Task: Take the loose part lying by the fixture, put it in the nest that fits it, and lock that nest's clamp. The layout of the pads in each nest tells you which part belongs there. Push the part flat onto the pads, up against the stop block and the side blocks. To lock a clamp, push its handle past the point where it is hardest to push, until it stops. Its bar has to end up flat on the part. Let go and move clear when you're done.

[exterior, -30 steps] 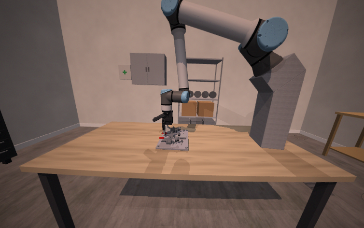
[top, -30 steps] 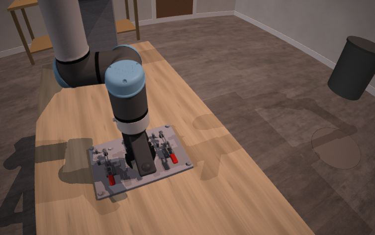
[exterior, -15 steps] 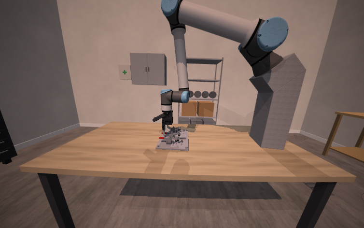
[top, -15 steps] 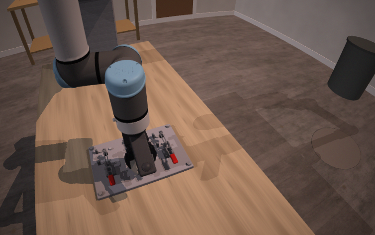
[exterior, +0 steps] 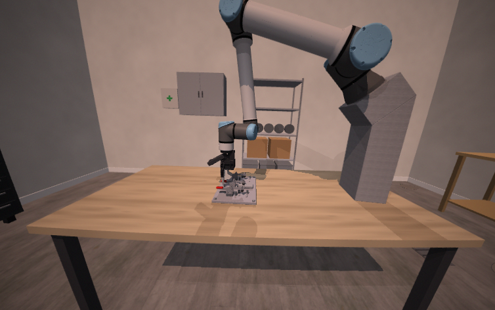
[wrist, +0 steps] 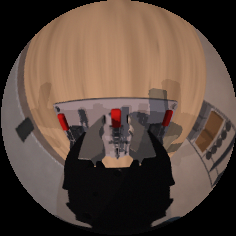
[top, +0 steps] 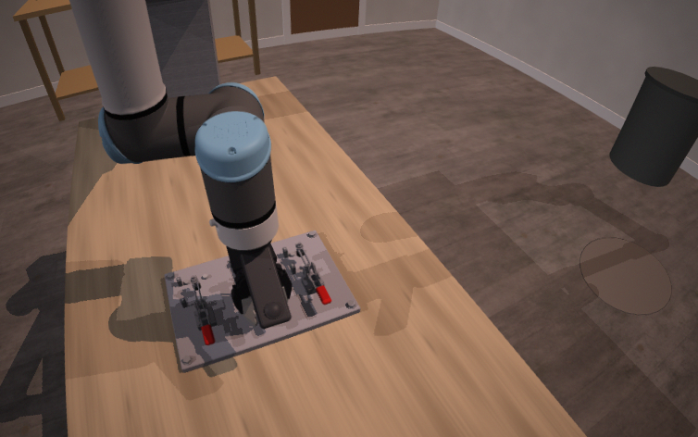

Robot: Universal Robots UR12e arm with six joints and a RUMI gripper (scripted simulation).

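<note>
- Wrist view: the tool is partly open, gripping nothing, its fingers on either side of the middle red handle.
- Loose part: I cannot make it out. It may be in the middle nest, below the tool, but clamps and fingers hide that spot.
- Right-hand red handle in the top view and left-hand one: either side of the tool, both apart from it.
- Fixture plate: inside the bench edges, well away from the corners.
- Progress: placing looks probably done; locking cannot be confirmed. Checking the bar and moving clear remain.

Only a slight change shows. In the exterior view, the fingers seem to reach a little lower among the red handles, with a pale, narrow tip showing just beside the nearest red handle. The shift is too small to tell its direction along the table, and from the top the fingers are mostly hidden under the gripper body, so any change in the gap between them cannot be made out.
</note>
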